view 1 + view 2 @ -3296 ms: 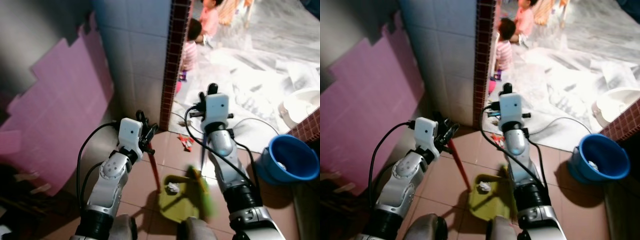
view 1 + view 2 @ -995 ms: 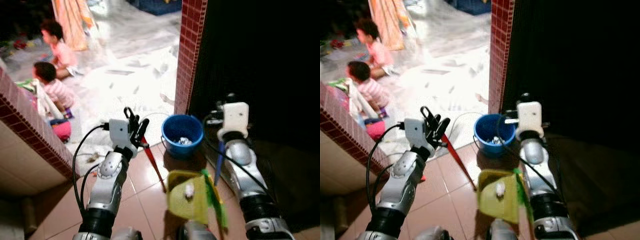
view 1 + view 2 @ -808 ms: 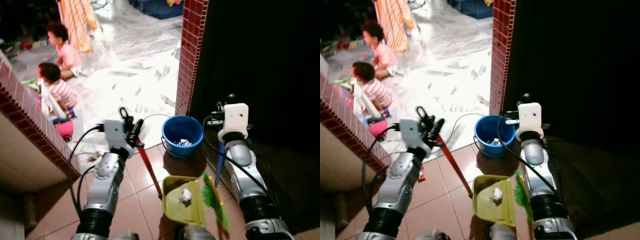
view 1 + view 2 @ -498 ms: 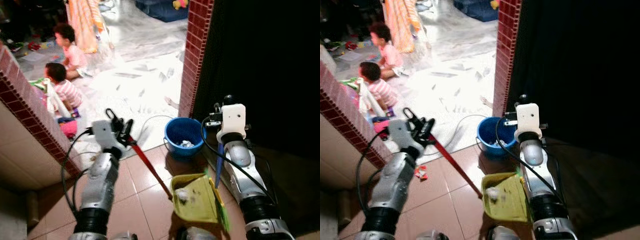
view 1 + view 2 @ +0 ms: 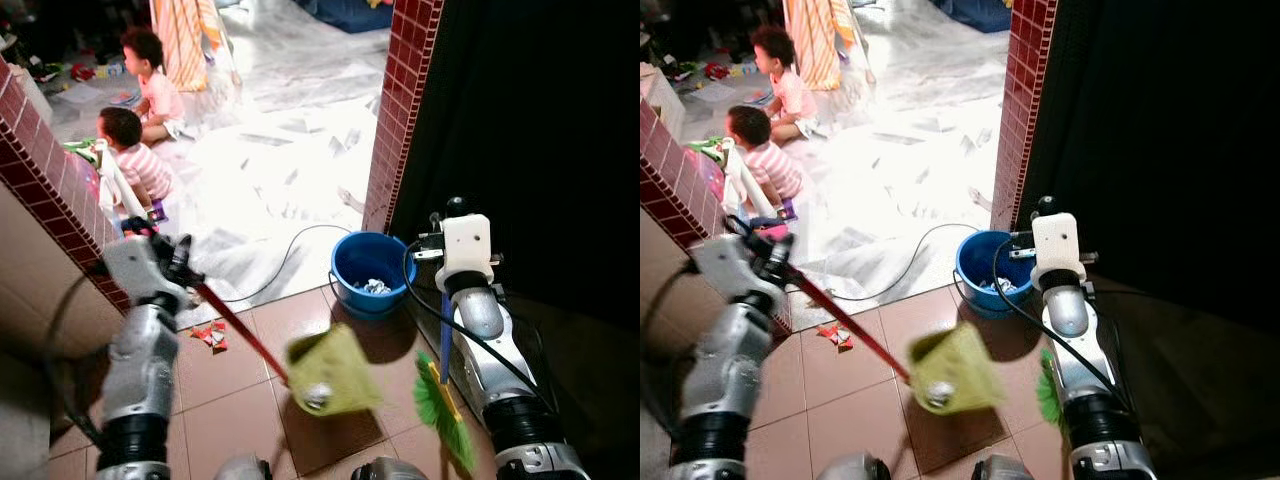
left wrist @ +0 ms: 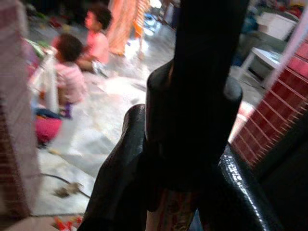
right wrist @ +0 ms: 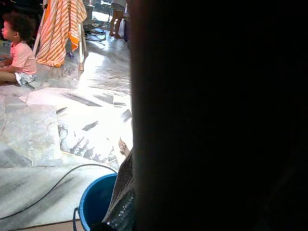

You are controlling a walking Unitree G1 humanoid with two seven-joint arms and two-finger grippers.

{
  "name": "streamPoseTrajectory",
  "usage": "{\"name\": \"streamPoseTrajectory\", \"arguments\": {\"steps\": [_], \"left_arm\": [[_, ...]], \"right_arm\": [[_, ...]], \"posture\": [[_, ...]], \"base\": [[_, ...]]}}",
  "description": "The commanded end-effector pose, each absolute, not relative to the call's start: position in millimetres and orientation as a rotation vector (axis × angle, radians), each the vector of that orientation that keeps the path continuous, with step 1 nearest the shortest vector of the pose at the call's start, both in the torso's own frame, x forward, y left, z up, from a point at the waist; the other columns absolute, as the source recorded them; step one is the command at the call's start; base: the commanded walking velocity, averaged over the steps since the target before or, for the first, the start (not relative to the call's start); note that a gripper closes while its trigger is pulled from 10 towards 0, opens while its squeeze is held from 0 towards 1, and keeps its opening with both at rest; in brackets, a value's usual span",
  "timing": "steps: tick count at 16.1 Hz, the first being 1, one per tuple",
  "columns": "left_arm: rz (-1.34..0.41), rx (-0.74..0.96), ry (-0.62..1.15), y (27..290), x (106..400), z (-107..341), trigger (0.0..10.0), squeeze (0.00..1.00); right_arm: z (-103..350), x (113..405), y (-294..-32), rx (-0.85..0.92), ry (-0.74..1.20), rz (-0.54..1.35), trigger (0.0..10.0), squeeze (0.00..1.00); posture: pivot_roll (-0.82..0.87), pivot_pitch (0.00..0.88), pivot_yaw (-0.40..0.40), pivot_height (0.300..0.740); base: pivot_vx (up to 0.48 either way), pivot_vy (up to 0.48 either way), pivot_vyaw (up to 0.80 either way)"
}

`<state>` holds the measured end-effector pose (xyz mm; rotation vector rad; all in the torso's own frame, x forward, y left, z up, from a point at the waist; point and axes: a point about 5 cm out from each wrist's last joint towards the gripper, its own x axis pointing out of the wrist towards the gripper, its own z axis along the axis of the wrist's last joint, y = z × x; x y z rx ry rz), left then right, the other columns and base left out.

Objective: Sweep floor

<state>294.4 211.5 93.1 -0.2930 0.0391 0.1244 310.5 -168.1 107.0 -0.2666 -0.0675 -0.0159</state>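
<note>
1. Left eye view: the left pincer [image 5: 165,262] is closed around the long red handle [image 5: 238,331] of a yellow-green plastic dustpan [image 5: 330,370], which is lifted and tilted over the brown floor tiles [image 5: 225,385], blurred. The right pincer [image 5: 443,285] grips the blue handle of a green-bristled broom [image 5: 443,405], which hangs low beside the right arm. A round blue plastic bucket [image 5: 370,267] holding crumpled scraps stands at the foot of a red brick pillar [image 5: 400,110]. A small red-and-white wrapper [image 5: 211,334] lies on the tiles near the left arm.
2. Right eye view: two children [image 5: 765,105] sit on the pale marble floor [image 5: 910,140] beyond. A black cable [image 5: 905,262] trails toward the bucket.
3. Left wrist view: black fingers [image 6: 120,178] are clamped on a dark shaft.
4. Right wrist view: the bucket shows beneath a dark shape.
</note>
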Motion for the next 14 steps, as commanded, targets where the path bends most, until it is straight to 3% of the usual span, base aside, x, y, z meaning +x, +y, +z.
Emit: {"name": "streamPoseTrajectory", "arguments": {"steps": [1,10,14], "left_arm": [[0.125,-0.299,-0.12,213,305,130,10.0,0.0],[0.191,-0.115,-0.441,222,331,227,10.0,0.0],[0.194,-0.169,-0.501,216,340,246,10.0,0.0]], "right_arm": [[107,312,-167,-0.28,-0.07,-0.009,10.0,0.0],[105,311,-164,-0.278,-0.065,-0.001,10.0,0.0],[104,312,-162,-0.262,-0.06,0.003,10.0,0.0]], "posture": [[-0.06,0.0,0.027,0.74],[-0.05,0.0,0.022,0.74],[-0.05,0.0,0.025,0.74]], "base": [[0.0,0.0,0.0],[0.0,0.0,0.0],[0.0,0.0,0.0]]}}
